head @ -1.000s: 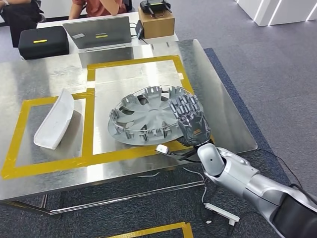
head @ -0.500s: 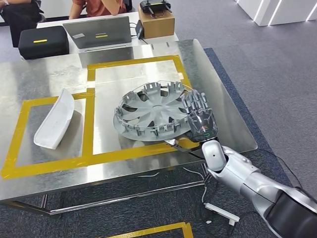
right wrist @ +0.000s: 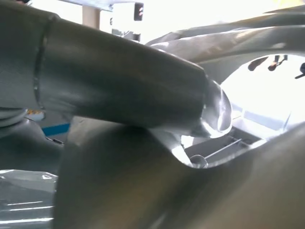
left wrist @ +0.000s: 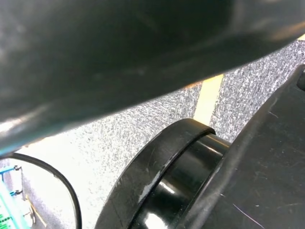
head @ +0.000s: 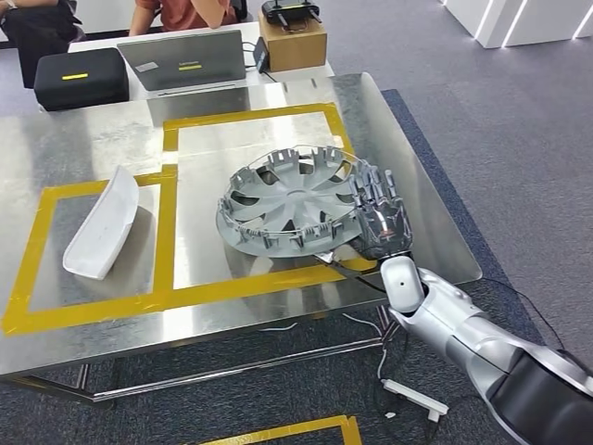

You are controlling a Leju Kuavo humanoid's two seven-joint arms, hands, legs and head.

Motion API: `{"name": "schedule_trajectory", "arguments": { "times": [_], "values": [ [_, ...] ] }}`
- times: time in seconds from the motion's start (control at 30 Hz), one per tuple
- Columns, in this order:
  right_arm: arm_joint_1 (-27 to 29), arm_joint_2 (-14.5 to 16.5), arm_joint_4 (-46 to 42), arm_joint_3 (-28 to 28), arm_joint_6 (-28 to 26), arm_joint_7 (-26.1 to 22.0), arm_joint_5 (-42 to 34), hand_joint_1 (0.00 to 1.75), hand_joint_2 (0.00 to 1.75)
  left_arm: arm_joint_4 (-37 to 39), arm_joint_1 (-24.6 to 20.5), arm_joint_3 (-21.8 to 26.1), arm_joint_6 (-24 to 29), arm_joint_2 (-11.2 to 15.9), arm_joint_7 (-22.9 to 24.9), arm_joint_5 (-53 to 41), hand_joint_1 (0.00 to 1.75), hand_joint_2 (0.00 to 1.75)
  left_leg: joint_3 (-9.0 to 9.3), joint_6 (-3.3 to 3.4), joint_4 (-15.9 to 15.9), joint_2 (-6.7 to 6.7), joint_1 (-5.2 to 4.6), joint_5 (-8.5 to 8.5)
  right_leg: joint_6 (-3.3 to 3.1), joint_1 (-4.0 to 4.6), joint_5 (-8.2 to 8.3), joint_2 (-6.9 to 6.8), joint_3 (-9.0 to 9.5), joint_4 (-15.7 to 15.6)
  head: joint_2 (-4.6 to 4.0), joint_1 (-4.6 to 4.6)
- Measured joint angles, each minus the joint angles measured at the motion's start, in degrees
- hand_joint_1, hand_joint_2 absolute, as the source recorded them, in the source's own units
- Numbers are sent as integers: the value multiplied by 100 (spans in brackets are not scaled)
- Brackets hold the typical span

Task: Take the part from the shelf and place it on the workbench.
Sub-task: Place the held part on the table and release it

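Observation:
A silver wheel cover hangs tilted just above the steel workbench, inner side up, over the large yellow-taped square. My right hand grips its near right rim, fingers over the top edge. In the right wrist view the thick grey thumb lies across the wheel cover's rim, very close and blurred.
A white curved part lies in the left taped box. Behind the bench stand a black case, a laptop and a cardboard box, with people seated beyond. Cables and a power strip lie on the floor by the bench's front right corner.
My right hand has carried the wheel cover to the right and a little farther over the bench, and the cover now sits flatter than a second ago.

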Motion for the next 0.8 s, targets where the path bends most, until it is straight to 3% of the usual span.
{"name": "schedule_trajectory", "arguments": {
  "times": [0.17,0.6,0.8],
  "values": [
    [45,1,-469,115,-1,-267,3,0,0,0,-17,-1,-51,-1,-10,-71,0,0,-1,0,0,2,0,0,0,0,0,4,-5,0,0,-1],
    [174,62,-2108,325,-2,-1969,16,0,0,0,-133,-13,-213,-30,-51,-220,0,0,-5,0,0,2,0,0,0,0,0,4,-7,0,0,-2],
    [227,150,-2390,313,-1,-2228,14,0,0,0,-147,-13,-230,-42,-42,-230,0,0,-5,0,1,2,0,0,0,0,0,4,-7,0,0,-1]
  ]
}}
